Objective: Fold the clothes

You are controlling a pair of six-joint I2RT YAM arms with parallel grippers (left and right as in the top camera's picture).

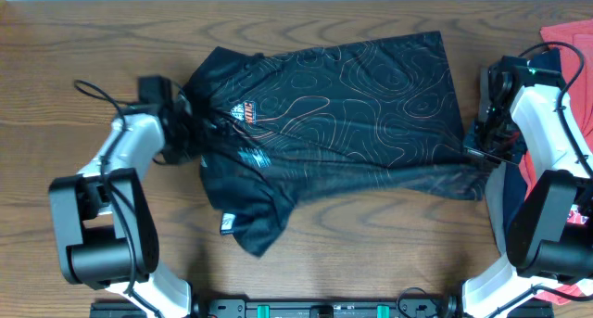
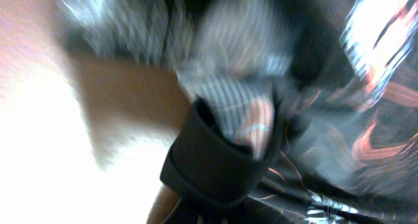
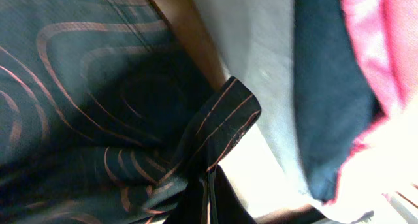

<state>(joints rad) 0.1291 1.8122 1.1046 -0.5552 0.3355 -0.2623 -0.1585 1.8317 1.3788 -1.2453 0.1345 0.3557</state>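
The black jersey [image 1: 352,114] with orange-red contour lines lies spread across the middle of the table, a sleeve hanging toward the front left. My left gripper [image 1: 183,123] is at its left edge near the collar, shut on a bunched fold of the jersey [image 2: 228,139]. My right gripper [image 1: 477,151] is at the jersey's right hem, shut on a pinched corner of the jersey [image 3: 222,126]. Both views show fabric pulled up into the jaws.
A red garment [image 1: 570,40] and a navy garment [image 1: 556,63] lie piled at the right table edge, close behind my right arm; they also show in the right wrist view [image 3: 379,54]. Bare wooden table [image 1: 74,40] surrounds the jersey.
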